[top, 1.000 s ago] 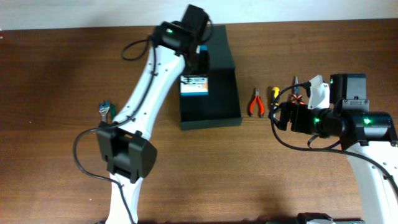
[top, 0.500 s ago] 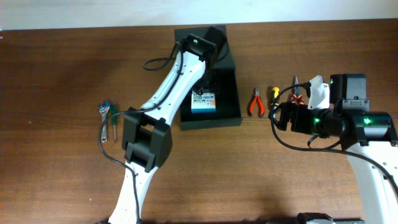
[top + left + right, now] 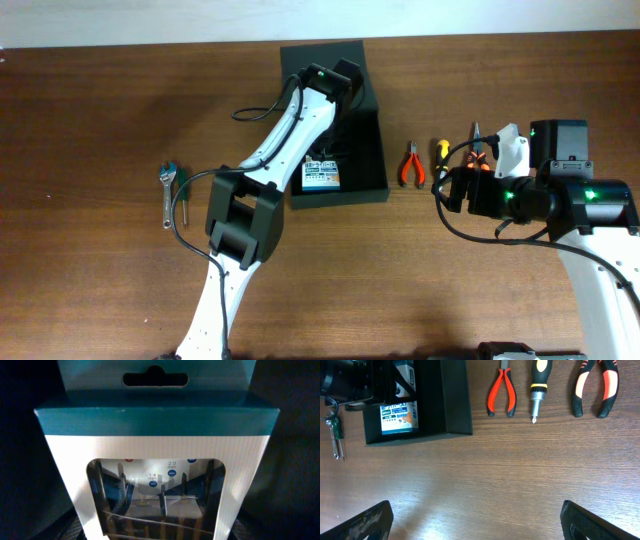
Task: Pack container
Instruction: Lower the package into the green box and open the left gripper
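Observation:
The dark green-black container (image 3: 367,150) lies open at the table's back middle, its flap lid (image 3: 305,54) folded away behind it. My left gripper (image 3: 160,532) reaches down into the box and is shut on a small blue-and-white card pack (image 3: 322,177) of small screwdrivers, a dark finger on either side of the pack's (image 3: 160,445) lower edge. The pack sits low in the near end of the box. The right wrist view also shows the container (image 3: 445,405) and the pack (image 3: 397,417). My right gripper (image 3: 480,522) hovers open over bare wood, right of the box.
Red pliers (image 3: 411,163), a yellow-and-black screwdriver (image 3: 439,152) and orange-black pliers (image 3: 478,150) lie in a row right of the container, just beyond my right arm. A wrench (image 3: 166,190) and a green screwdriver (image 3: 182,190) lie at the left.
The left arm has carried the card pack down from above the box into its near end. The right arm has not moved.

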Action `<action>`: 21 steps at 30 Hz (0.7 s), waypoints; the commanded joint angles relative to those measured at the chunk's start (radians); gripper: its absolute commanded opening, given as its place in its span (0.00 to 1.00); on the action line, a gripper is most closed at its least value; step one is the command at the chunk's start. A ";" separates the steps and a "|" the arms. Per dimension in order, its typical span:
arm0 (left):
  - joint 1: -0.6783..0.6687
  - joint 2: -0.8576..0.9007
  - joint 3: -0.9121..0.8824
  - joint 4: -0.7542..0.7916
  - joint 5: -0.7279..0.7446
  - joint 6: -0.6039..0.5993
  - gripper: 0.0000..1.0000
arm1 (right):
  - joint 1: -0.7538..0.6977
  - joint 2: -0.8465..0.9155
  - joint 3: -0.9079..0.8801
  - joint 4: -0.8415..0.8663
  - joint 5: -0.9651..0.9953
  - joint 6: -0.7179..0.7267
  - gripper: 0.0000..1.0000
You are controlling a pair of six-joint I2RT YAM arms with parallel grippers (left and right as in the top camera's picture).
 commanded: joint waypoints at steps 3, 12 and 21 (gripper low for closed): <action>0.026 0.000 0.010 -0.008 -0.022 -0.013 0.13 | -0.008 0.005 0.018 -0.001 0.010 -0.003 0.99; 0.026 0.000 0.051 -0.038 0.069 0.018 0.87 | -0.008 0.005 0.018 -0.001 0.010 -0.003 0.99; 0.026 0.000 0.263 -0.193 0.056 0.046 0.83 | -0.008 0.005 0.018 -0.001 0.010 -0.003 0.99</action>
